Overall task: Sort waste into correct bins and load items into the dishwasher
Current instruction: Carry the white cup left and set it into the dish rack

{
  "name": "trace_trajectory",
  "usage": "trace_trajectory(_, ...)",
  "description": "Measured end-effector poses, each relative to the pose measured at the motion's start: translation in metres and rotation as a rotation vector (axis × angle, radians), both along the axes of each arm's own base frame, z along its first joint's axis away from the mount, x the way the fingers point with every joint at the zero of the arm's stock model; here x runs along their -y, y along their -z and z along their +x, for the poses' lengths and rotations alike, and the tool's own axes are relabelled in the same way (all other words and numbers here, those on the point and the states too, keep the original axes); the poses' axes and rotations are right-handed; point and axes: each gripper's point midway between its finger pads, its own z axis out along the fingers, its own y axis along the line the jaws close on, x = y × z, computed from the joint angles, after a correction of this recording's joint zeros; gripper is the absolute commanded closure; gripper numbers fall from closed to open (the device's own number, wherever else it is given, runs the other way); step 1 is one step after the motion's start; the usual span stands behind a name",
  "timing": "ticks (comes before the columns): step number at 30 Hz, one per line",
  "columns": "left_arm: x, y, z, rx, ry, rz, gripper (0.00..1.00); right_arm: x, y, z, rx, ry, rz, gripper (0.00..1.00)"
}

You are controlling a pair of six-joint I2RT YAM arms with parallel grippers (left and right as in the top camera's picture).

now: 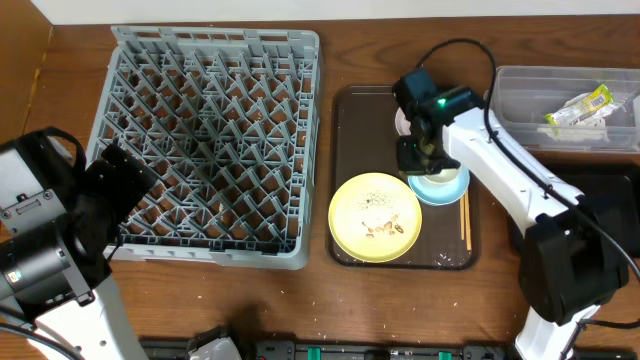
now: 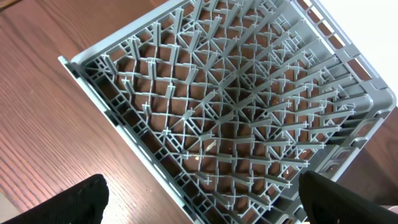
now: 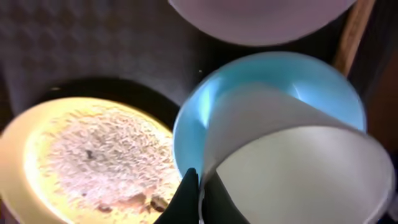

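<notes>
Pinching cup (image 3: 292,168), right tool (image 3: 199,198) cropped

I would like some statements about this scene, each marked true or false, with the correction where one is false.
1. The dish rack holds no dishes. True.
2. The yellow plate is clean. False: whitish food scraps lie on it.
3. The green-yellow wrapper lies in the dish rack. False: it lies in the clear tub.
4. The right gripper is shut on the small pale cup. True.
</notes>
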Motion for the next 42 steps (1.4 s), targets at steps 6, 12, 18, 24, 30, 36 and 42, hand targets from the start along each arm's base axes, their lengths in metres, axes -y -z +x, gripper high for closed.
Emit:
trace_trajectory(6,0.0,0.0,0.0,0.0,0.0,0.0,0.01,-0.004,-0.033,0.006,0.017,0.0,0.015,0.99)
trace_trajectory(12,0.0,0.0,0.0,0.0,0.0,0.0,0.02,-0.04,-0.081,0.025,0.097,-0.051,0.198,0.99)
trace_trajectory(18,0.0,0.0,0.0,0.001,0.0,0.0,0.01,-0.14,-0.15,0.056,0.317,-0.27,0.651,0.99)
trace_trajectory(24,0.0,0.0,0.0,0.001,0.0,0.001,0.01,-0.254,-0.216,0.031,0.505,-0.542,0.996,0.99)
trace_trajectory(30,0.0,0.0,0.0,0.001,0.0,0.001,0.01,-0.339,-0.206,-0.001,0.477,-0.638,1.226,0.99)
trace_trajectory(36,0.0,0.0,0.0,0.0,0.0,0.0,0.02,-0.391,-0.153,-0.015,0.364,-0.625,1.416,0.99)
trace_trajectory(42,0.0,0.0,0.0,0.0,0.0,0.0,0.01,-0.403,-0.092,-0.019,0.173,-0.51,1.394,0.99)
